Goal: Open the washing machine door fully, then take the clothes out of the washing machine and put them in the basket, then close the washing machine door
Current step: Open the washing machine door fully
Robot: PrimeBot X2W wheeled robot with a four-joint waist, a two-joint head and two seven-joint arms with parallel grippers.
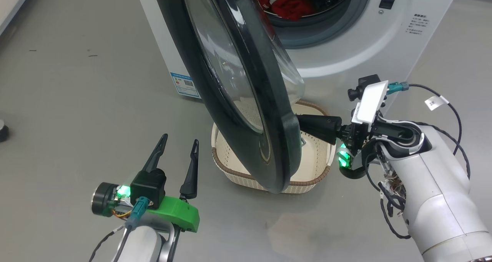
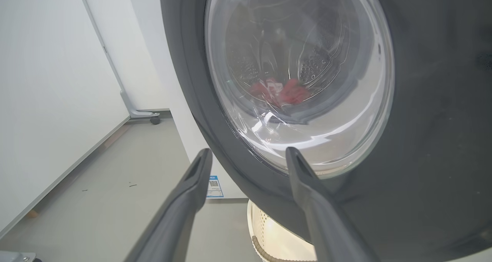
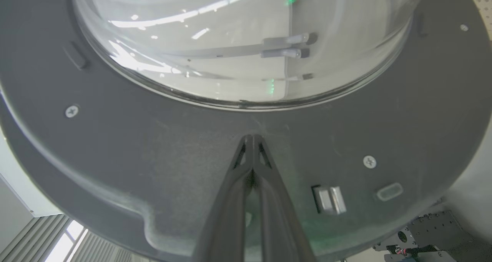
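Washing machine door point(image 1: 269, 112) hangs half-open over the basket point(image 1: 305, 186).
Right gripper point(image 3: 252, 139), pinched closed, touches its inner face; left gripper point(image 1: 180, 139) gapes empty.

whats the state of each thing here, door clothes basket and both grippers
basket, on the floor, visible part empty
washing machine door, part open, swung out over the basket
clothes, inside the washing machine
left gripper, open, empty, clear of the door
right gripper, shut, tips against the door's inner face
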